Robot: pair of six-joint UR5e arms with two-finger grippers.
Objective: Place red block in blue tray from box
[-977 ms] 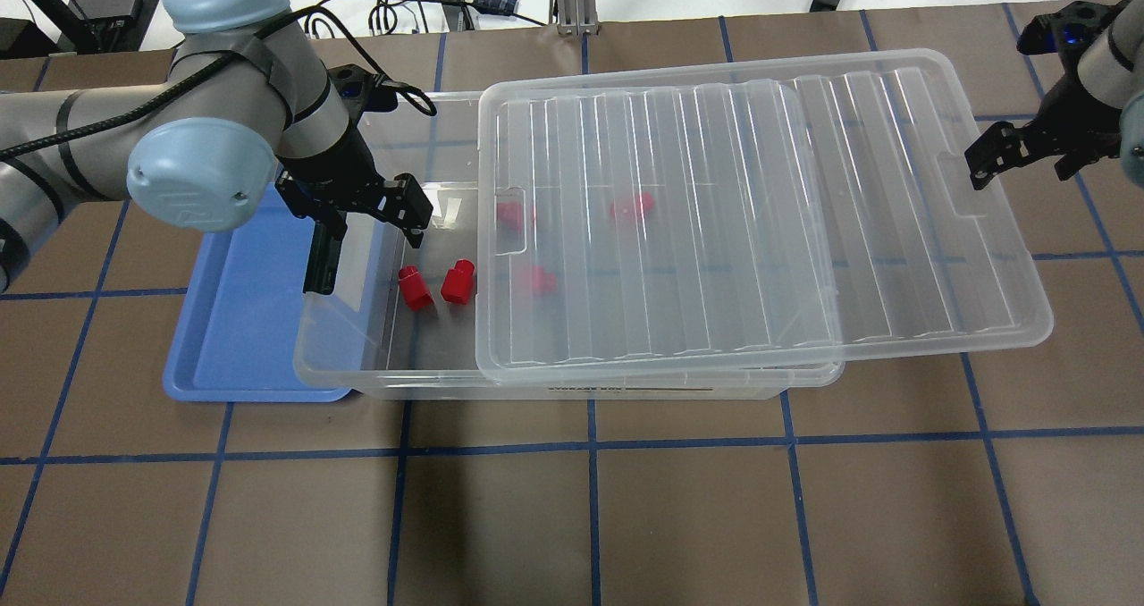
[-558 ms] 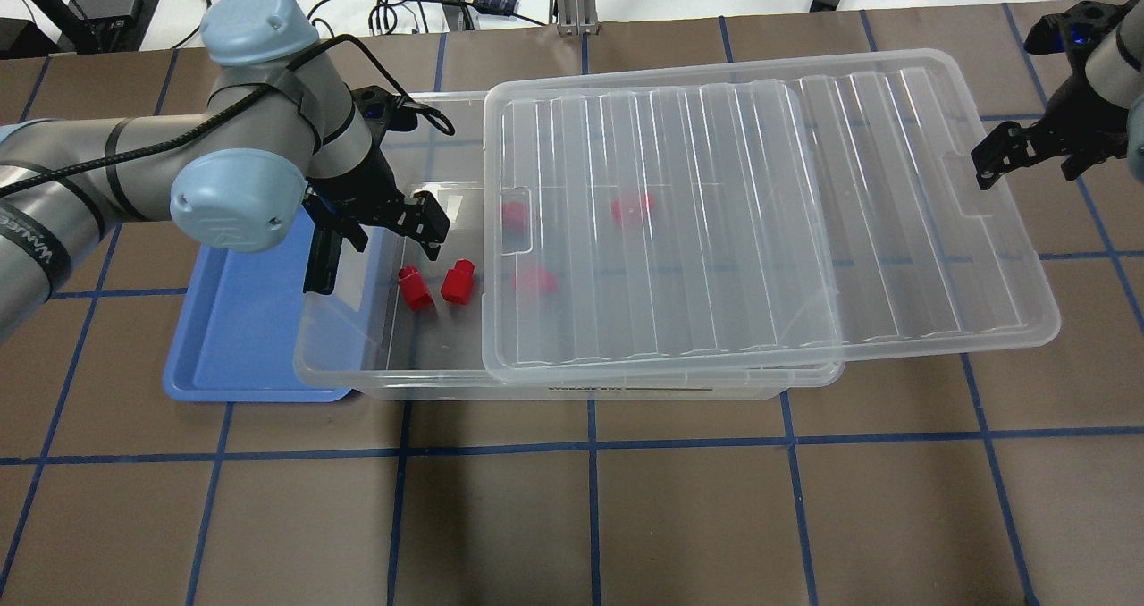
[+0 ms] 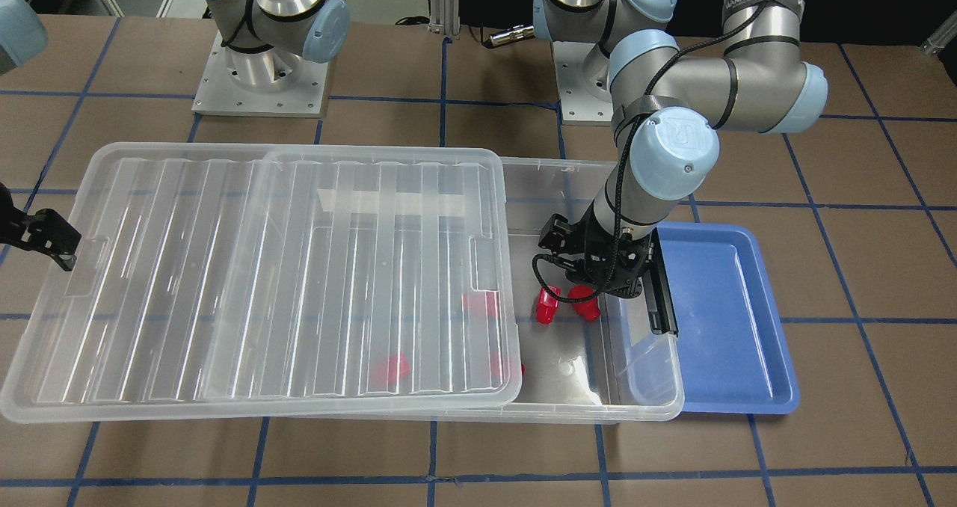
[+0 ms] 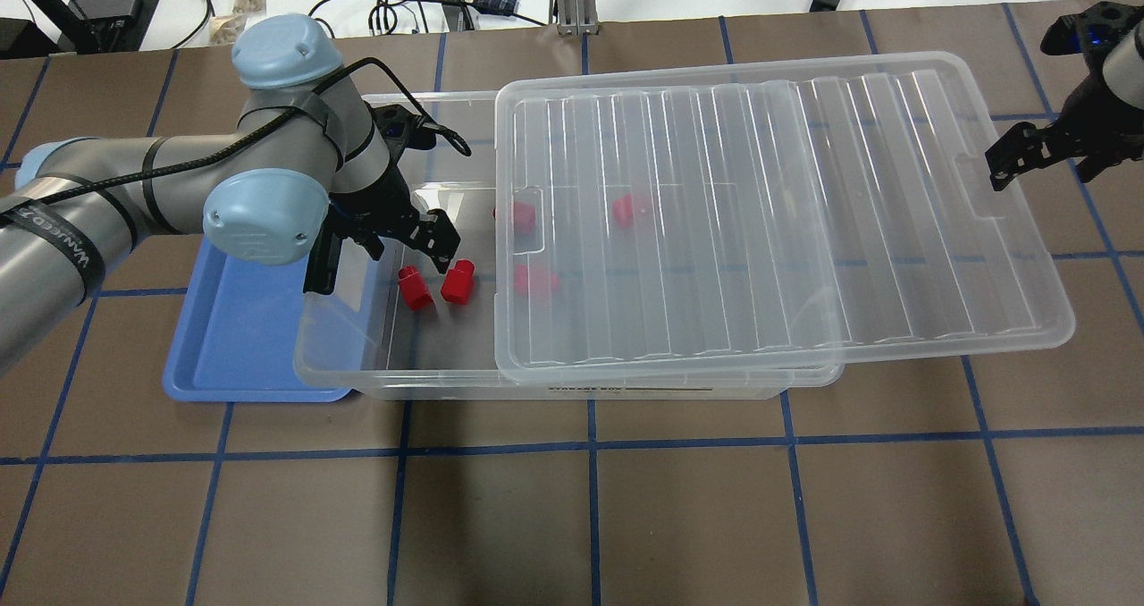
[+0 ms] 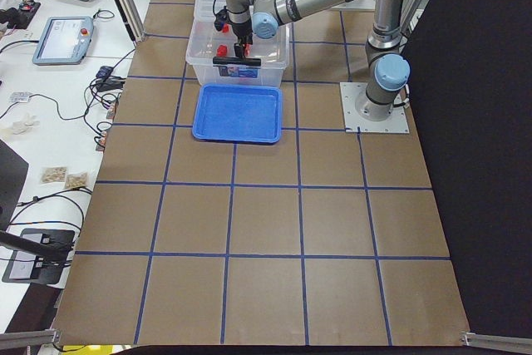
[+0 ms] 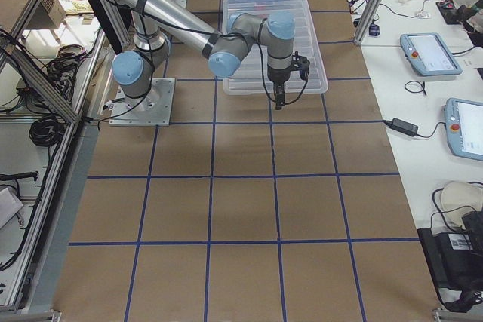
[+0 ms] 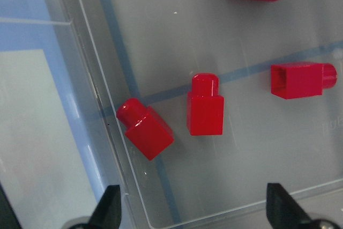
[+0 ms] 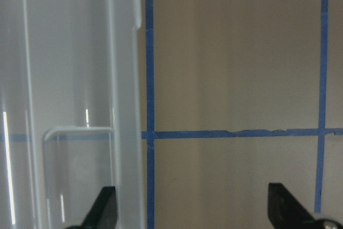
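The clear box [image 4: 393, 381] holds several red blocks. Two of them [image 4: 414, 287] [image 4: 458, 281] lie in its uncovered left end. The others [image 4: 534, 280] show through the ribbed lid [image 4: 778, 204], which lies askew and overhangs the box's right side. My left gripper [image 4: 404, 241] is open and empty, above the two uncovered blocks. In the left wrist view these blocks [image 7: 146, 128] [image 7: 205, 105] lie just ahead of the open fingertips [image 7: 110, 207]. The blue tray [image 4: 232, 338] is empty, left of the box. My right gripper [image 4: 1050, 161] is open at the lid's right edge.
A black latch bar [image 4: 318, 271] stands at the box's left short end, between my left gripper and the tray. The box wall [image 7: 115, 148] runs close beside the nearest block. Cables and devices lie beyond the table's far edge.
My left arm has moved down a little, over the box's open end. The lid has slid a little to the right, and my right gripper moved right with it.
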